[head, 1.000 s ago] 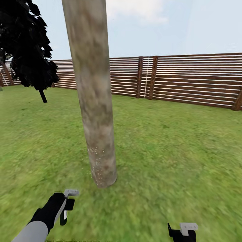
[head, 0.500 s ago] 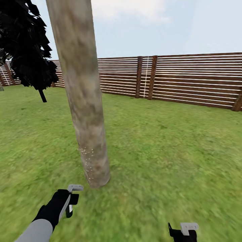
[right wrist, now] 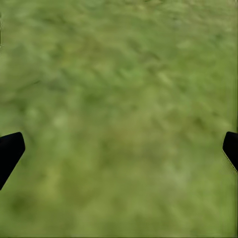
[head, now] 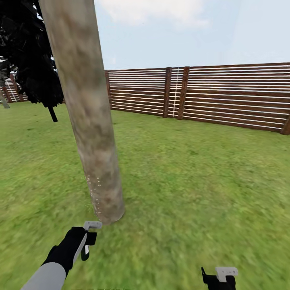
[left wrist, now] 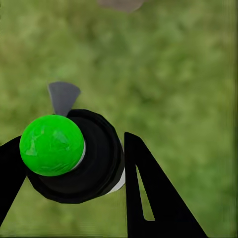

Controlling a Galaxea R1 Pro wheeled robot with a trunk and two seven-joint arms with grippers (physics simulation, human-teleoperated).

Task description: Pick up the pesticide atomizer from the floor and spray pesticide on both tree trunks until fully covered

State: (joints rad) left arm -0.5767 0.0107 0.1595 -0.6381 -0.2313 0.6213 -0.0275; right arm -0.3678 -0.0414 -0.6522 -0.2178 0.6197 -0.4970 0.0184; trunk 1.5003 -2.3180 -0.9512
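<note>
The pesticide atomizer (left wrist: 74, 156) is in the left gripper (left wrist: 69, 168): in the left wrist view its black round body with a bright green ball on top sits between the two black fingers (left wrist: 153, 198), which are closed against its sides, and a small grey flat part sticks out from it over the grass. In the head view the left gripper (head: 86, 241) is at the end of a black and grey arm, low in the picture, and it is just beside the base of the tree trunk (head: 86, 121), not touching it as far as I can see. The atomizer itself is hard to make out in that view; only a small black and white part shows below the hand. The tree trunk is a thick grey-tan column with brown blotches, it leans a little, and on its lower part there are small pale dots. It stands on the floor (head: 193, 181), which is blurry green grass. The right gripper (head: 219, 278) is at the bottom edge of the head view, well apart from the trunk. In the right wrist view its fingers (right wrist: 10, 153) show only as two black tips at the two sides, far from each other, with nothing between them but grass, so it is wide open and holds nothing. Behind the lawn there is a brown fence (head: 225, 96) of horizontal slats, and a black cone-shaped tree (head: 28, 60) stands behind the trunk, near the fence.
</note>
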